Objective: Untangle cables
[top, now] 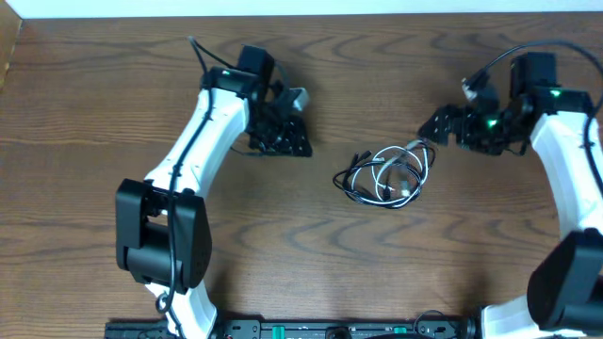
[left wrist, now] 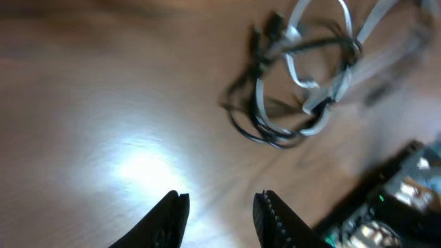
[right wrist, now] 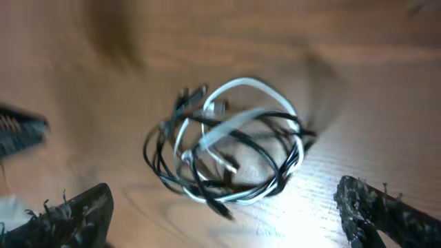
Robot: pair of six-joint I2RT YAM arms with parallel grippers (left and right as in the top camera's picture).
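Two cables (top: 386,176), black and white, lay tangled at the middle of the table (top: 377,75) overhead. At left wrist, the left gripper (left wrist: 219,201) stood partly spread, empty. At right wrist, the right gripper (right wrist: 224,196) stood spread wide, cables ahead.

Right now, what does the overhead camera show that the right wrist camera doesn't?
Only overhead: both white arms in part, with the left hand and right hand on either side of the black and white cables, neither touching them. Only the right wrist: a close look at that hand's wide-spread fingers and at how the cords loop through each other. Both: the cables lying tangled on the wooden table.
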